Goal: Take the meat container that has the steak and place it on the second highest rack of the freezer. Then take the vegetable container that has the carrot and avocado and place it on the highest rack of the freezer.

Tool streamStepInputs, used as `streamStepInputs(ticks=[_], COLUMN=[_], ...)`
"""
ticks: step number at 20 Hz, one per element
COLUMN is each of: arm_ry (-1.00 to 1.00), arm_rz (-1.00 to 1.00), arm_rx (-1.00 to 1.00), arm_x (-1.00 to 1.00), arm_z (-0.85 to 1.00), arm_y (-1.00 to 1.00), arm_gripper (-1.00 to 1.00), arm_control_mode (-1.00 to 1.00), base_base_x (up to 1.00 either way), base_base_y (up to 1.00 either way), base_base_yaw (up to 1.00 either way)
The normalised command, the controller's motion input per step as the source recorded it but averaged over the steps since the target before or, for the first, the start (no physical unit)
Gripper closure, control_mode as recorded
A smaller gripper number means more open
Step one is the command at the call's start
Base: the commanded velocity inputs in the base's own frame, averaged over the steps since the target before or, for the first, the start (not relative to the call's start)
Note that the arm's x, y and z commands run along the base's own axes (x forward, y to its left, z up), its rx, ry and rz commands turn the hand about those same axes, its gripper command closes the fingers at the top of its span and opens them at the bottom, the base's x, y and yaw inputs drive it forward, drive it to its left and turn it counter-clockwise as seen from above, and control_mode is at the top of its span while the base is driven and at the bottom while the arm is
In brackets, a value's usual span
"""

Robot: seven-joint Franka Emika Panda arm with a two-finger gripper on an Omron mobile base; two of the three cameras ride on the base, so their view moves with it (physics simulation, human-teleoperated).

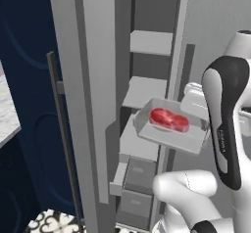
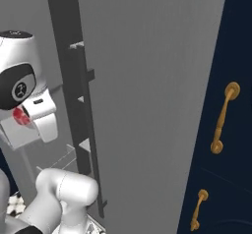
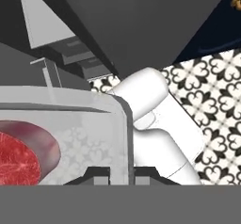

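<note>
The clear meat container (image 1: 169,129) hangs tilted in the air with the red steak (image 1: 169,119) lying in it. My gripper (image 3: 121,173) is shut on its rim, and one corner of the container (image 3: 120,119) fills the hand view's lower left beside the steak (image 3: 21,155). The freezer (image 1: 88,80) stands open. The container hovers in front of its shelves, below the second shelf (image 1: 144,91) and above the third (image 1: 139,146). The top shelf (image 1: 151,42) sits higher. In the right base view the steak (image 2: 19,115) peeks out behind my wrist. The vegetable container with the carrot and avocado is out of view.
The open freezer door's dark bar handle (image 1: 61,129) stands at the left. Two drawers (image 1: 139,175) sit under the shelves. A navy cabinet with gold handles (image 2: 224,117) is at the right. Patterned floor tiles (image 3: 212,105) lie below. My own arm (image 1: 223,124) rises close to the container's right.
</note>
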Motion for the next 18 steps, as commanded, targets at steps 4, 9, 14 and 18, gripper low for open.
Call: streamStepInputs(ticks=[4, 9, 14, 18], arm_ry=[0.00, 0.00, 0.00, 0.06], arm_rz=[-0.24, -0.44, -0.53, -0.40], arm_rx=[0.15, 0.07, 0.08, 0.10], arm_x=[-0.20, -0.02, 0.04, 0.47], arm_z=[0.00, -0.01, -0.05, -0.36], arm_y=[0.00, 0.39, 0.13, 0.04], arm_gripper=[1.00, 1.00, 1.00, 1.00], arm_control_mode=[-1.00, -1.00, -1.00, -1.00], base_base_x=[0.00, 0.00, 0.00, 0.00], base_base_y=[0.00, 0.00, 0.00, 0.00], base_base_yaw=[0.00, 0.00, 0.00, 0.00])
